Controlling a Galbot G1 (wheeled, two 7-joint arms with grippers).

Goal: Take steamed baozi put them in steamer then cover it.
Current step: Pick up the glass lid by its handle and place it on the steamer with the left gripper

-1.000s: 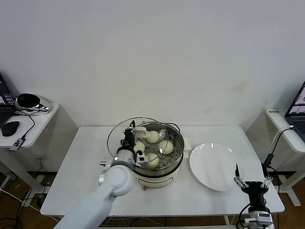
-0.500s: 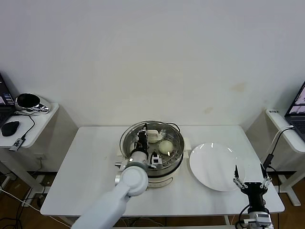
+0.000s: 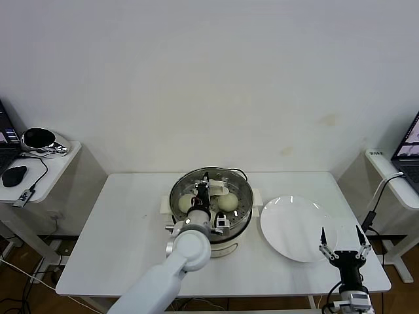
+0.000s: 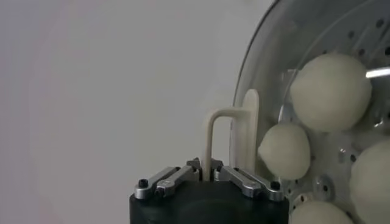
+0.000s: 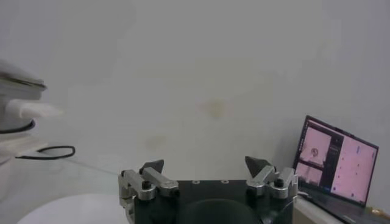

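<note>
**Cover held over the steamer by the left arm**

In the head view, the left arm is stretched forward across the table (image 3: 118, 222), its left gripper (image 3: 205, 190) poised above the steamer (image 3: 211, 208). The cover (image 3: 211, 180) is seen over the pot, gripped at its cream-white handle; whether its rim is fully seated cannot be told. Two steamed baozi (image 3: 226, 202) are glimpsed beside the wrist. The white plate (image 3: 298, 227) lies bare, just right of the steamer. The right gripper (image 3: 340, 245) is parked near the table's front right edge, fingers spread wide.

In the left wrist view, the left gripper (image 4: 211, 175) is shown pinched narrow on the cover's handle (image 4: 234, 137). Four baozi (image 4: 330, 91) are visible through the glass on the perforated tray, hidden elsewhere by the arm.

In the right wrist view, the right gripper (image 5: 207, 173) is seen open and empty, a laptop (image 5: 335, 159) off to one side.
</note>
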